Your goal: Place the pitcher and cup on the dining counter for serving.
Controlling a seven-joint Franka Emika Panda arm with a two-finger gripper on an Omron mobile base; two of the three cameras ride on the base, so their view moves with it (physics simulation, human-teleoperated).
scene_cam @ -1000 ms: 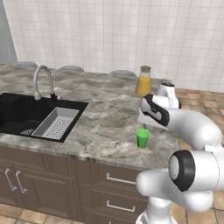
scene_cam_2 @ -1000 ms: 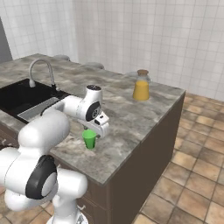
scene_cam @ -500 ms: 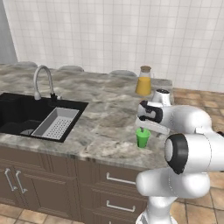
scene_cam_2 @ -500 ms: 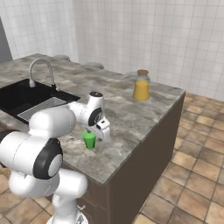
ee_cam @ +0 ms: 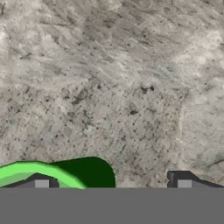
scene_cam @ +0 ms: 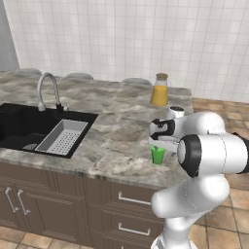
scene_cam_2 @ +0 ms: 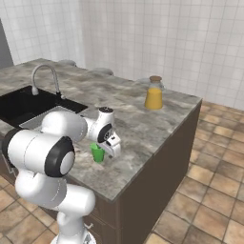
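Tool (ee_cam: 112, 183): jaws spread wide, holding nothing; it hangs low over the bench, pointing down, with one fingertip (ee_cam: 41, 183) over the cup's rim.
Cup (scene_cam: 157, 154): right under the tool, standing upright on the bench near its front edge; small, bright green, plain, slightly tapered; in the hand view its rim shows as a light green arc with the dark green outer wall beyond it, off to one side of the gap between the fingertips.
Bench (scene_cam: 116, 131): grey-brown marbled stone below and all around the tool, over dark brown cabinet fronts.
Pitcher (scene_cam: 159, 90): well beyond the tool, near the bench's far edge; clear conical glass, orange juice inside, round brown cork lid, upright, clearly taller than the cup.
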